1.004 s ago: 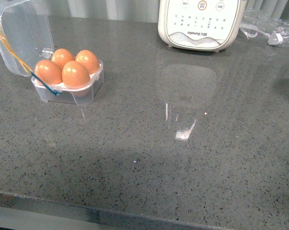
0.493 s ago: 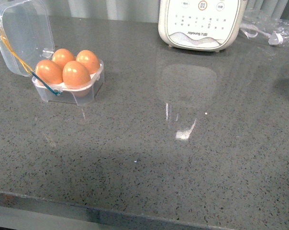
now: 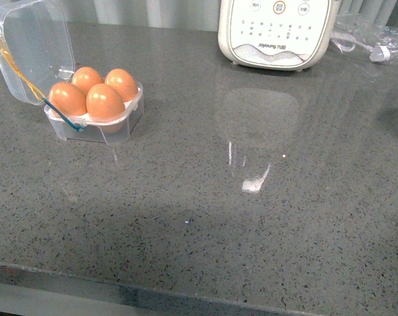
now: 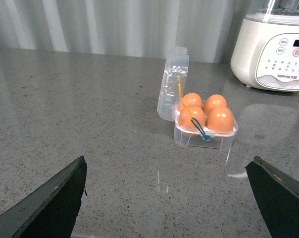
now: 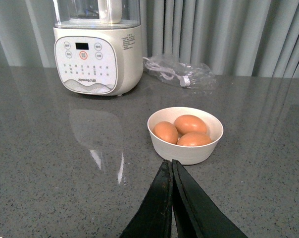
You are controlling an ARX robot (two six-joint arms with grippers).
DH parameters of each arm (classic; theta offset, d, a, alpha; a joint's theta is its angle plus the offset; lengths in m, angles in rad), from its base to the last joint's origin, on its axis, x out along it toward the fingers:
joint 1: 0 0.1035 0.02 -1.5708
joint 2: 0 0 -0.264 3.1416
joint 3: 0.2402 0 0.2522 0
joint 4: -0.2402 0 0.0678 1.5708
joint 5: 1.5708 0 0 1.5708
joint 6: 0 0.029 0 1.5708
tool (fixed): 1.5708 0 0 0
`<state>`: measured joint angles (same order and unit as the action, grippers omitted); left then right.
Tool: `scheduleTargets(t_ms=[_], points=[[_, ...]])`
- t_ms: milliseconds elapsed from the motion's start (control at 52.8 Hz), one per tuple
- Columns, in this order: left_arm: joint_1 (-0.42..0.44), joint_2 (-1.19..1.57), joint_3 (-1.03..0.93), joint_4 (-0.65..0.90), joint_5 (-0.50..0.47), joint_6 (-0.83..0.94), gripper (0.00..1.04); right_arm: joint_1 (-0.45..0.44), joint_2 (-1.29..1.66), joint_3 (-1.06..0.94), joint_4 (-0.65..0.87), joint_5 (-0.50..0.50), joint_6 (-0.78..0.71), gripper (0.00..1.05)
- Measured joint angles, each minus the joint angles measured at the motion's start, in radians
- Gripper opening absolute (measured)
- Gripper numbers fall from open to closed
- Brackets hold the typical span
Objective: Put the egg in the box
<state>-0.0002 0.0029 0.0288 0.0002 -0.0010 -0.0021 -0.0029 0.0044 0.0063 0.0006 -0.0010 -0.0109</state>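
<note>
Four eggs [image 3: 105,101] in box [image 3: 117,129], appliance [image 3: 276,33] behind, rightward

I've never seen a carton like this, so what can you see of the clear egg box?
The box is a small clear plastic case with a white insert, resting on the grey speckled counter, far left in the front view. Its hinged lid stands open, tipped back. Four orange-brown eggs fill its hollows. A yellow band and a blue-green band trail from lid to base. Nothing else touches it.
</note>
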Motion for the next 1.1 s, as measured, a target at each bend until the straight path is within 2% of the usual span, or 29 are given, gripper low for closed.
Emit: scheduleTargets(t_ms=[189, 474, 530, 606, 1099], points=[[0.000, 0.000, 0.000, 0.000, 0.000, 0.000, 0.98, 0.000, 0.000, 0.000, 0.000, 0.000, 0.000, 0.28], [0.000, 0.000, 0.000, 0.000, 0.000, 0.000, 0.98, 0.000, 0.000, 0.000, 0.000, 0.000, 0.000, 0.90], [0.000, 0.000, 0.000, 0.000, 0.000, 0.000, 0.98, 0.000, 0.000, 0.000, 0.000, 0.000, 0.002, 1.00], [0.000, 0.000, 0.000, 0.000, 0.000, 0.000, 0.98, 0.000, 0.000, 0.000, 0.000, 0.000, 0.002, 0.97], [0.000, 0.000, 0.000, 0.000, 0.000, 0.000, 0.98, 0.000, 0.000, 0.000, 0.000, 0.000, 0.002, 0.97]])
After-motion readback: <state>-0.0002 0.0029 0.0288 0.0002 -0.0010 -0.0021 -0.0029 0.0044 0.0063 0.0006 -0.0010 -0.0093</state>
